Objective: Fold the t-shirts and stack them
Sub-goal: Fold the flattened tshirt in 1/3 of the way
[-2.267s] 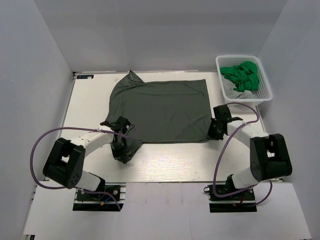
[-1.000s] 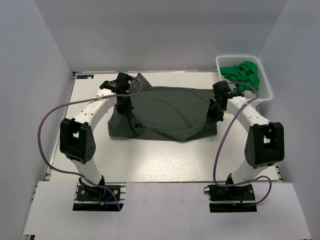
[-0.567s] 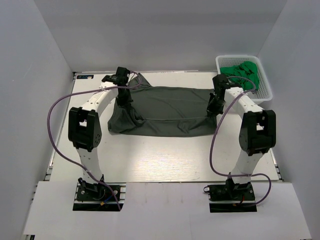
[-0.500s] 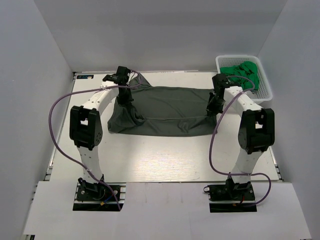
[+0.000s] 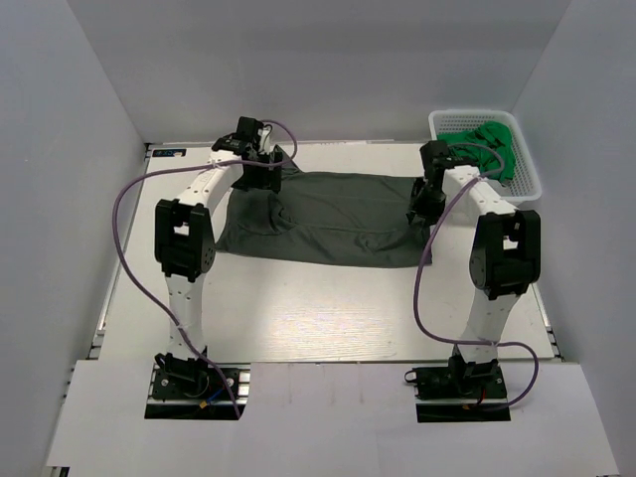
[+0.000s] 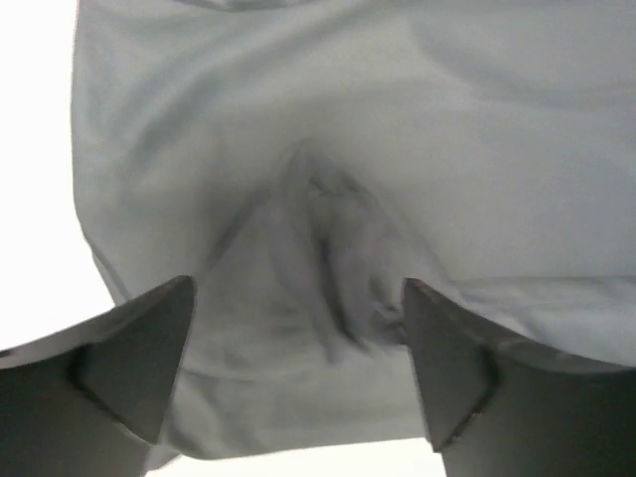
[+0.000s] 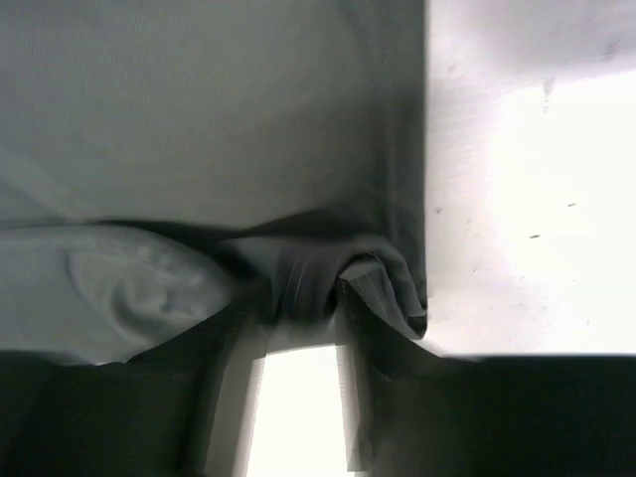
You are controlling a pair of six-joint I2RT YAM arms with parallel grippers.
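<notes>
Two arms reach to the far half of the white table (image 5: pixel 328 318). On the left, the left gripper (image 5: pixel 263 162) hangs over the far left corner of the charcoal t-shirt (image 5: pixel 328 219), jaws spread wide and holding nothing, a puckered ridge of cloth below them. That shirt lies folded across the table's middle. At its right edge the right gripper (image 5: pixel 422 204) has bunched cloth between part-opened jaws; whether it grips, I cannot tell. Far right, green t-shirts (image 5: pixel 487 149) fill the white basket (image 5: pixel 532 184).

White lattice basket (image 5: pixel 530 177) on the table (image 5: pixel 298 318) (far right corner).
</notes>
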